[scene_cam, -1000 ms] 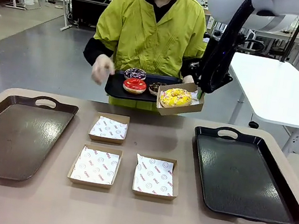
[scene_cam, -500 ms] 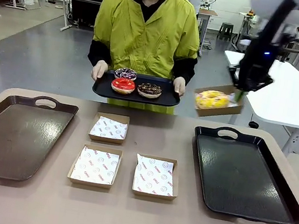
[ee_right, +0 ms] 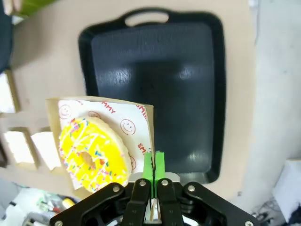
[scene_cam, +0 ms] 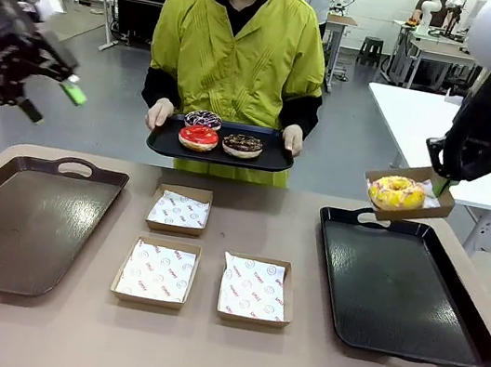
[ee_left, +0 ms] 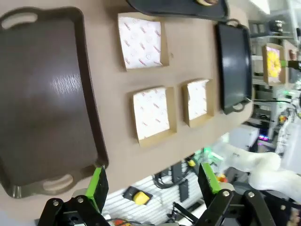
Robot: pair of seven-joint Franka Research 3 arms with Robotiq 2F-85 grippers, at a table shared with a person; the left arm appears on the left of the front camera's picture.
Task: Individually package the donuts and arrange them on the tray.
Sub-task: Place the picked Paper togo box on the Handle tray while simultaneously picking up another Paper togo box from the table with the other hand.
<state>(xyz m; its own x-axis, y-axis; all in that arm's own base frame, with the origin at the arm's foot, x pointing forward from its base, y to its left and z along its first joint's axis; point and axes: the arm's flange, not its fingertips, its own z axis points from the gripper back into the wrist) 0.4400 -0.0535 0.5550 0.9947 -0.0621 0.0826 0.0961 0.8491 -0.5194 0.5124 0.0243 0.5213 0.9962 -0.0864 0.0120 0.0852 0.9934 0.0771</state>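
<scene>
My right gripper (scene_cam: 441,184) is shut on the rim of a cardboard box (scene_cam: 429,211) that holds the yellow sprinkled donut (scene_cam: 395,192). It hangs over the far edge of the black tray (scene_cam: 406,295). From the right wrist, the donut (ee_right: 94,155) lies on the box's printed paper (ee_right: 136,117), with the pads (ee_right: 149,165) pinched on its edge above the tray (ee_right: 155,70). A person holds a small black tray (scene_cam: 273,162) bearing the red donut (scene_cam: 198,137), the chocolate donut (scene_cam: 242,145) and the purple-dark donut (scene_cam: 203,119). My left gripper (scene_cam: 52,102) hovers open and empty high at the far left.
A brown tray (scene_cam: 22,222) lies at the table's left. Three paper-lined boxes hold nothing: one at the back (scene_cam: 179,209) and two in front (scene_cam: 156,272) (scene_cam: 252,288). The left wrist view looks down on the brown tray (ee_left: 42,94) and these boxes (ee_left: 151,114).
My right gripper has carried the boxed yellow donut rightward and down, from beside the person's tray to above the black tray. My left arm has come into view at the upper left.
</scene>
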